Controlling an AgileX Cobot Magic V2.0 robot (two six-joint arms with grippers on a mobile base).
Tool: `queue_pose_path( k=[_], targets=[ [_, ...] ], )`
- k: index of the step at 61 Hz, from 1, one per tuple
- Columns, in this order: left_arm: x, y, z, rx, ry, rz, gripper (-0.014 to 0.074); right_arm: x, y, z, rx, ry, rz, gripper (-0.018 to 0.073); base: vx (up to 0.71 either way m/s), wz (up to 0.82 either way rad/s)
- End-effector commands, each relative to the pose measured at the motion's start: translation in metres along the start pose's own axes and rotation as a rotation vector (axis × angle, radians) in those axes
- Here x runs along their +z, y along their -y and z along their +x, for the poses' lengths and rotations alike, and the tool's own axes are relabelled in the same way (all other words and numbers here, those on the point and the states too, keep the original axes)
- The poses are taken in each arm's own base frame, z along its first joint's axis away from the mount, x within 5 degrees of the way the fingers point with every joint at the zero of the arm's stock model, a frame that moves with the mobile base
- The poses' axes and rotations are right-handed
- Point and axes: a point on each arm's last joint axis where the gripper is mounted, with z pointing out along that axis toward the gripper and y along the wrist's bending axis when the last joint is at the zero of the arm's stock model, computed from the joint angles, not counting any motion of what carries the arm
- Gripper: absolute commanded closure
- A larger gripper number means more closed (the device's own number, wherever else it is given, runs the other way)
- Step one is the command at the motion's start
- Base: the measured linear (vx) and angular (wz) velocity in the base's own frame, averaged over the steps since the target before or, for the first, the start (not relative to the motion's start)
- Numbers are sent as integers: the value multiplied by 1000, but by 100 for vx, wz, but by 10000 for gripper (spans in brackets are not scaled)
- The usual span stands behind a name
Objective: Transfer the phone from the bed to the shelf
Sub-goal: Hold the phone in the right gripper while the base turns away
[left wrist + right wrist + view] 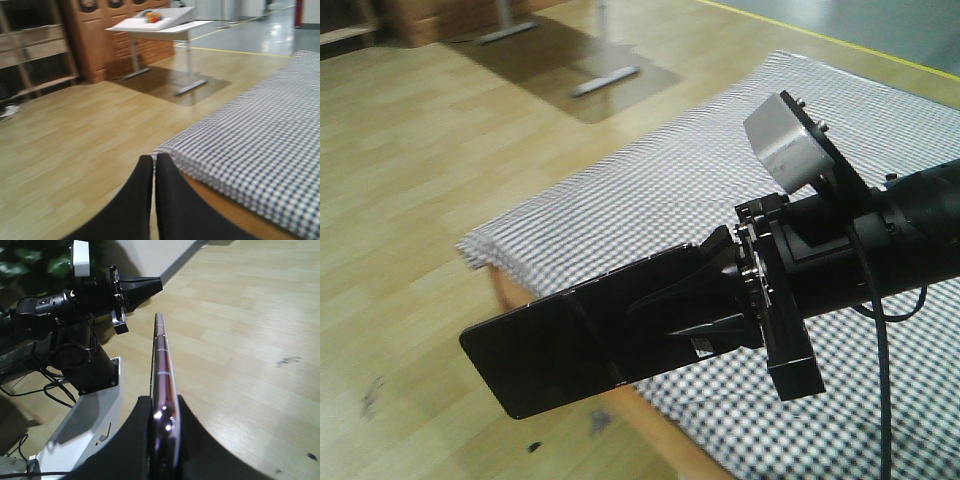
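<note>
The phone (535,355) is a slim glossy black slab held out over the wood floor, beyond the corner of the bed (650,190). My right gripper (655,320) is shut on one end of it. In the right wrist view the phone (162,360) shows edge-on with its pinkish rim, clamped between the right gripper's (164,407) black fingers. My left gripper (153,161) is shut with nothing in it, hanging over the floor beside the bed (260,135); it also shows as the left gripper (152,286) in the right wrist view. The plank shelf (32,45) stands far left.
A white tilted desk (160,22) on metal legs stands on a floor mat (570,55) beyond the bed. A brown wooden cabinet (100,45) is behind it. The robot's white base (85,425) and cables lie below the left arm. A yellow floor line (235,51) runs behind.
</note>
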Motion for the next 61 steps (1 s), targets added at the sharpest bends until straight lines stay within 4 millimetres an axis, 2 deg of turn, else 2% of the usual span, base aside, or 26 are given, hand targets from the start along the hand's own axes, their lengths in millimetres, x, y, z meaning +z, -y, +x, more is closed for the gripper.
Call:
queue_pose_path(
  k=[1, 37, 61],
  targets=[
    [-3, -2, -15, -15, 106, -11, 595, -9, -18, -14, -26, 81, -84, 561, -20, 82],
    [-3, -2, -15, -15, 106, -11, 595, -9, -18, -14, -26, 81, -84, 561, -19, 79],
    [-3, -2, -15, -15, 106, -11, 595, -9, -18, -14, -25, 81, -84, 561, -12, 49]
  ],
)
